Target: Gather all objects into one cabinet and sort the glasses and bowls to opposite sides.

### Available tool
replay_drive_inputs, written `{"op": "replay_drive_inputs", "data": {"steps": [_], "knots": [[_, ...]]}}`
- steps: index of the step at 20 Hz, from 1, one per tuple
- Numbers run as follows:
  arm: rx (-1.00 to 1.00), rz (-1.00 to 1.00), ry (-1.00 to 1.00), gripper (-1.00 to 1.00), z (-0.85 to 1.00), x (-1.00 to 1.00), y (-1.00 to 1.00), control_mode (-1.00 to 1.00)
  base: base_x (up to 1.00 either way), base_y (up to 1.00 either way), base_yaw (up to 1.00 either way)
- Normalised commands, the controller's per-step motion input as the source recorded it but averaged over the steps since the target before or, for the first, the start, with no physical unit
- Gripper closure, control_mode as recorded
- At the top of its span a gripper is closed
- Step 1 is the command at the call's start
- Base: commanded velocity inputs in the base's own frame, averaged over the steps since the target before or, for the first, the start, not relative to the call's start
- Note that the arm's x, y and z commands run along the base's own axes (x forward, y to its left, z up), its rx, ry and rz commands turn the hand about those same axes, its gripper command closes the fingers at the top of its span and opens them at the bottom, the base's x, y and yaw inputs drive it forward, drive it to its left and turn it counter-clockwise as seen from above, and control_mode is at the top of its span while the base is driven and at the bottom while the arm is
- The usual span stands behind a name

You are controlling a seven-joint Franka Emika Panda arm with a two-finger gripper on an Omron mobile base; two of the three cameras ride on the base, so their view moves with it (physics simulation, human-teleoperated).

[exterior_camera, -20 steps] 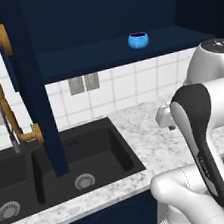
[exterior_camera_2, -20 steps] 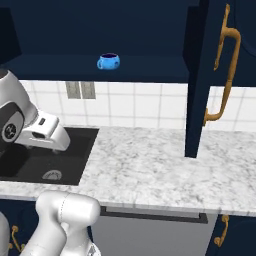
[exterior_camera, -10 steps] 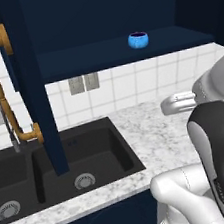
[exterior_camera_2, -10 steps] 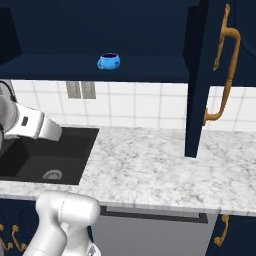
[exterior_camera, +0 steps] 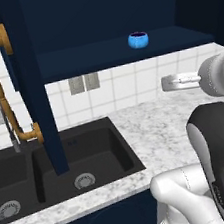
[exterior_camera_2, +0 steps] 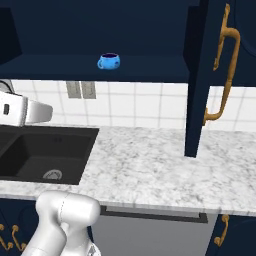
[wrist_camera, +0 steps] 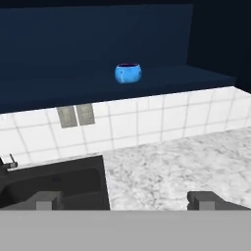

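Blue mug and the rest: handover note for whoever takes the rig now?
Pincer: open, empty, hanging above the marble counter and facing the open navy cabinet.
Blue mug: upright on the cabinet shelf, roughly mid-shelf in the hand view, nothing beside it.
Black sink lies to the left of the counter; cabinet doors stand open on both sides.
Done: one mug is in the cabinet.
Left: find the black bowl and both cups, bring them to this shelf, bowls on one side, cups on the other. The blue mug may need shifting sideways.
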Motion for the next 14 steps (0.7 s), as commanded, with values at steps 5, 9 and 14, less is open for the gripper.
{"op": "replay_drive_inputs", "data": {"steps": [5,9,14], "knots": [[0.00,-0.01,-0.11,-1.00,0.28,0.30,0.01,-1.00,0.00,0.00,0.00],[0.00,0.00,0.00,-1.00,0.18,0.44,0.00,-1.00,0.00,0.00,0.00],[0.00,-0.01,0.00,-1.00,0.12,0.40,0.00,-1.00,0.00,0.00,0.00]]}}
